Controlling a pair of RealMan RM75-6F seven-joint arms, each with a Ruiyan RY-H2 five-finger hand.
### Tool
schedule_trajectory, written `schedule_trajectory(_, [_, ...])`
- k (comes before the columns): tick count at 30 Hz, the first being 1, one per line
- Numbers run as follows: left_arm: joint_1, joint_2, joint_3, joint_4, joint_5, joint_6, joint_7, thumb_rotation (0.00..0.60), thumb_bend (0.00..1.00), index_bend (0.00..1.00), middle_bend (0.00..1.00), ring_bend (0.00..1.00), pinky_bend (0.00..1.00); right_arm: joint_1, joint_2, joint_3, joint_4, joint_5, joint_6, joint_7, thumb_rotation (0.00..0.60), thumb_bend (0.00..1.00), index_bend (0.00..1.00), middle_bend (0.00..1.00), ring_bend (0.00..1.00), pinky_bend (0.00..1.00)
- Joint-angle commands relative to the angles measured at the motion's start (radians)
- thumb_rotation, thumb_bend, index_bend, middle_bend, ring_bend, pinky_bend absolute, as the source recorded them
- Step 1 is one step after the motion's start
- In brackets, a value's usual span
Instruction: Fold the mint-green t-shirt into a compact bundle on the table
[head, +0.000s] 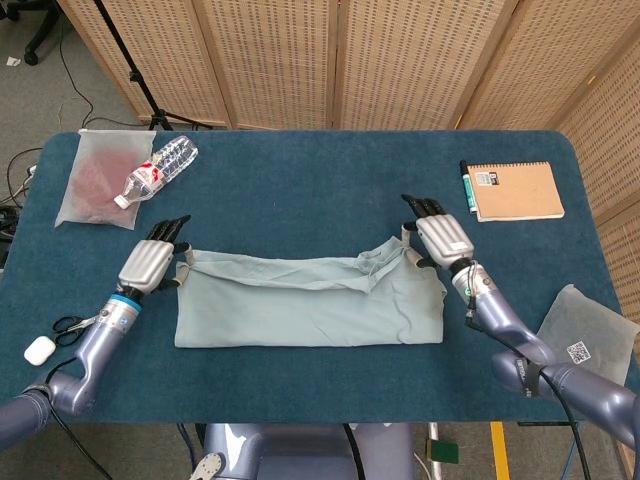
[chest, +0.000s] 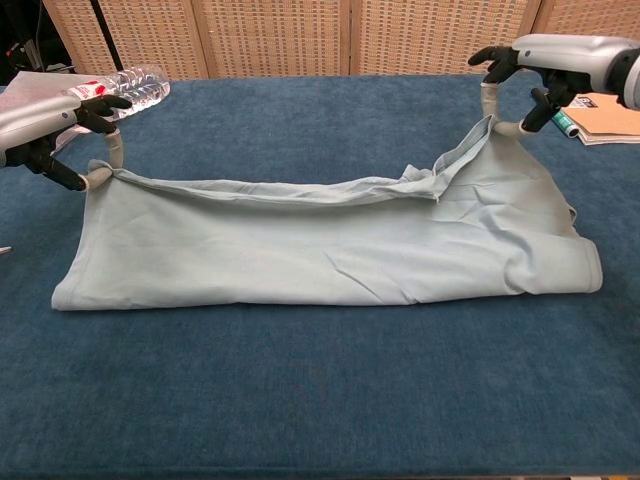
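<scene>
1. Two hands work at the same moment. The left hand (head: 148, 266) pinches the far left corner of the mint-green t-shirt (head: 310, 312) between the thumb and a finger, while its other fingers point to the far side, a little spread.
2. The right hand (chest: 555, 60) pinches the far right edge of the shirt in the same way, close to the collar. In the chest view the cloth rises a little to this hand, so it looks lifted off the table there; the exact place of the pinch is partly hidden, so I cannot be fully sure how much cloth is held.
3. Between the hands the far edge of the shirt sags and is crumpled near the right hand. The shirt lies as a long band from left to right, in the near half of the blue table (head: 320, 190), with its near edge already doubled.
4. I judge that the step in hand is a lengthwise fold: the upper layer is held at both ends over the band.
5. The next move probably calls for both hands to lower the edge evenly, release it, and then fold the band from one end to make it compact.
</scene>
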Motion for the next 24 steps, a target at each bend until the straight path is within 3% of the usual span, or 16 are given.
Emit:
schedule_trajectory(1, [-0.004,-0.021,-0.011,0.032,-0.006,-0.001,-0.013,0.6,0.59,0.79,0.0,0.0,0.0,0.008,-0.01,0.007,0.025,0.012,-0.01,0.005,0.6,0.65,0.67,0.01,0.0,0.0])
schedule_trajectory(12, [-0.03,-0.087,-0.023,0.125,-0.027,-0.052,0.016,0.6,0.57,0.78,0.0,0.0,0.0,0.015,-0.04,-0.002,0.096,0.039,-0.044,0.001,0.6,0.65,0.67,0.01,0.0,0.0])
schedule_trajectory(14, [-0.032,-0.095,-0.026,0.129,-0.037,-0.062,0.035,0.6,0.55,0.66,0.0,0.0,0.0,0.017,-0.046,-0.002,0.107,0.037,-0.046,0.006,0.6,0.65,0.67,0.01,0.0,0.0])
schedule_trajectory(16, [-0.033,-0.097,-0.027,0.128,-0.042,-0.069,0.04,0.6,0.53,0.33,0.0,0.0,0.0,0.018,-0.049,-0.003,0.114,0.036,-0.048,0.01,0.6,0.65,0.67,0.01,0.0,0.0])
schedule_trajectory(18, [-0.032,-0.101,-0.031,0.131,-0.045,-0.068,0.038,0.6,0.52,0.08,0.0,0.0,0.0,0.018,-0.052,-0.003,0.123,0.034,-0.05,0.014,0.6,0.65,0.67,0.01,0.0,0.0])
schedule_trajectory(19, [-0.032,-0.102,-0.031,0.131,-0.045,-0.067,0.036,0.6,0.52,0.01,0.0,0.0,0.0,0.018,-0.054,-0.003,0.126,0.034,-0.051,0.016,0.6,0.65,0.67,0.01,0.0,0.0])
schedule_trajectory(24, [-0.025,-0.099,-0.034,0.131,-0.035,-0.045,0.019,0.6,0.52,0.0,0.0,0.0,0.0,0.019,-0.057,-0.002,0.137,0.033,-0.053,0.025,0.6,0.65,0.67,0.01,0.0,0.0])
